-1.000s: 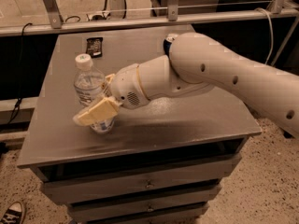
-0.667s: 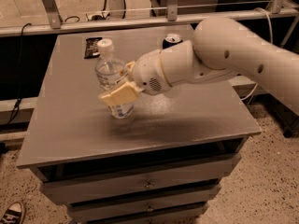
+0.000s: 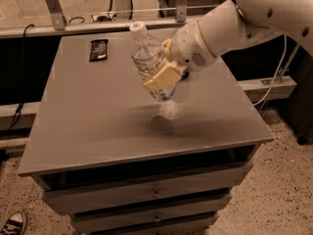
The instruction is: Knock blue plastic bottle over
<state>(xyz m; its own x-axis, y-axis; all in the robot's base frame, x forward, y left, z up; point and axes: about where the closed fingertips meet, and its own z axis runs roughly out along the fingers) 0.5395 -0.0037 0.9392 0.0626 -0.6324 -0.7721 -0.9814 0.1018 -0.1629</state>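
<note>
1. The tool (image 3: 162, 76), clamped around the blue plastic bottle (image 3: 145, 57), has carried it from the table's (image 3: 83, 116) left side toward the middle.
2. The bottle now leans, cap up-left, its base seemingly lifted clear.
3. It is not yet toppled; release looks next.

There is one blue plastic bottle (image 3: 145, 58) and one claw (image 3: 157, 81), which is clamped on that bottle just past the centre of the one desk (image 3: 98, 126), toward 12 o'clock. One white arm (image 3: 230, 23) carries the claw. One dark packet (image 3: 98, 49) lies at 10 o'clock. Two drawer knobs (image 3: 155, 194) show on the desk front. Two metal posts (image 3: 53, 6) stand behind the desk. One sneaker (image 3: 12, 224) sits at 7 o'clock.
</note>
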